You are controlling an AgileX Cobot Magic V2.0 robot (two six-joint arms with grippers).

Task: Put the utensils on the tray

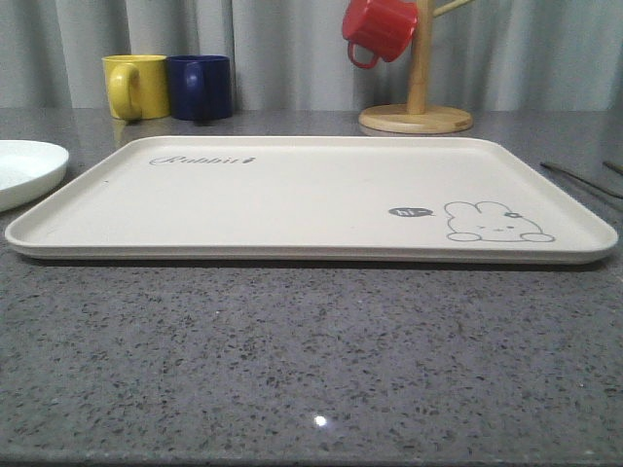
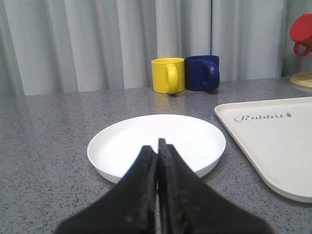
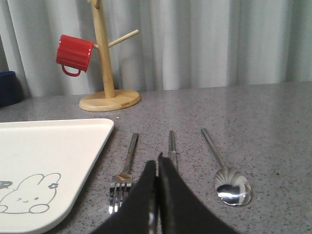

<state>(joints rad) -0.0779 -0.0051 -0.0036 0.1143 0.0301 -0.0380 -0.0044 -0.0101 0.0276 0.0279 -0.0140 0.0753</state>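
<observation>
The cream tray [image 1: 292, 195] with the rabbit drawing lies flat in the middle of the table, nothing on it. To its right on the grey tabletop lie the utensils side by side: a fork [image 3: 127, 161] nearest the tray's edge [image 3: 92, 146], a knife [image 3: 171, 144], and a spoon [image 3: 233, 187]. Their thin ends show at the far right of the front view [image 1: 574, 178]. My right gripper [image 3: 157, 160] is shut and empty, in line with the knife and covering their near part. My left gripper [image 2: 157, 145] is shut and empty in front of a round white plate [image 2: 122, 146].
The white plate [image 1: 24, 170] sits left of the tray. A yellow mug [image 1: 134, 86] and a blue mug [image 1: 201, 86] stand at the back left. A wooden mug tree [image 1: 419, 97] with a red mug [image 1: 378, 29] stands at the back right. Curtains close the far side.
</observation>
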